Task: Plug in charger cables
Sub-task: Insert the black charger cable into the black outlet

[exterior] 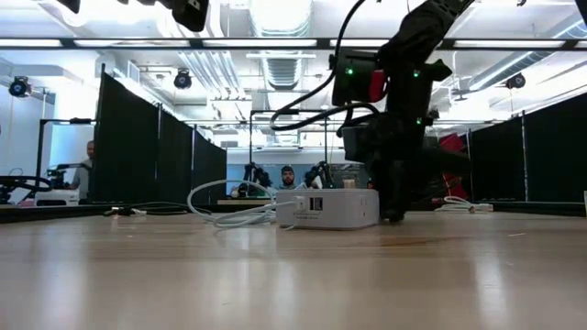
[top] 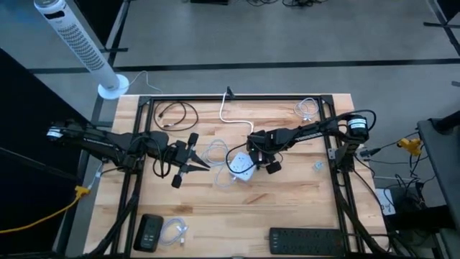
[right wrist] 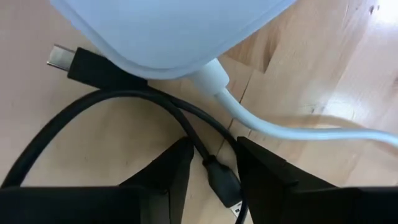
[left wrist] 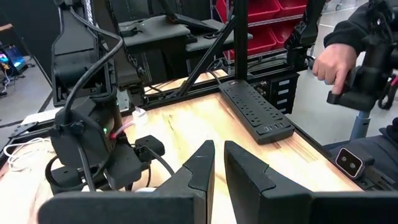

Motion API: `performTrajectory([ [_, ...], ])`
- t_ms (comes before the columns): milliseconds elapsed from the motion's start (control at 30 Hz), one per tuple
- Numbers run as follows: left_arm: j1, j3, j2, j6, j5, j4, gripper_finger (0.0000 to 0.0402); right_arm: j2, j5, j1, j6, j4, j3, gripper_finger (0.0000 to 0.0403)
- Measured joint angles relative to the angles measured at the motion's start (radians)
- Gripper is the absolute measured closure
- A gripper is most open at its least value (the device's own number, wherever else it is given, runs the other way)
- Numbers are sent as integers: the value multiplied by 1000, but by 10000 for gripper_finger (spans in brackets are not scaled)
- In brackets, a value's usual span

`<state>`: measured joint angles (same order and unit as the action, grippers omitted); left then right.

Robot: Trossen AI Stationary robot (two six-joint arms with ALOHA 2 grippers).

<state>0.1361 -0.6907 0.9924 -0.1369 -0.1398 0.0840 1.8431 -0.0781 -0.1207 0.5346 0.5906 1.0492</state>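
Your right gripper (right wrist: 210, 167) sits low beside the white socket cube (top: 242, 165) mid-table, fingers spread around a black charger cable (right wrist: 134, 98) lying on the wood. Your left gripper (left wrist: 219, 163), fingers pressed together and empty, hovers just left of it.

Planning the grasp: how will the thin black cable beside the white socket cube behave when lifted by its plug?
The black cable lies in a loose curve, so it is probably floppy and will trail. Its plug, between the right hand's fingers, looks small, so it may twist.
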Motion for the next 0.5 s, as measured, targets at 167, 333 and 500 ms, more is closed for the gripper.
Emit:
performTrajectory([
  [167, 0, 0, 0, 4, 0, -22, 377, 8, 1, 0, -40, 5, -1, 327],
  [333, 0, 0, 0, 14, 0, -30, 377, -39, 9, 1, -155, 37, -3, 395],
  [500, 0, 0, 0, 18, 0, -44, 377, -141, -38, 31, -249, 145, 15, 401],
])
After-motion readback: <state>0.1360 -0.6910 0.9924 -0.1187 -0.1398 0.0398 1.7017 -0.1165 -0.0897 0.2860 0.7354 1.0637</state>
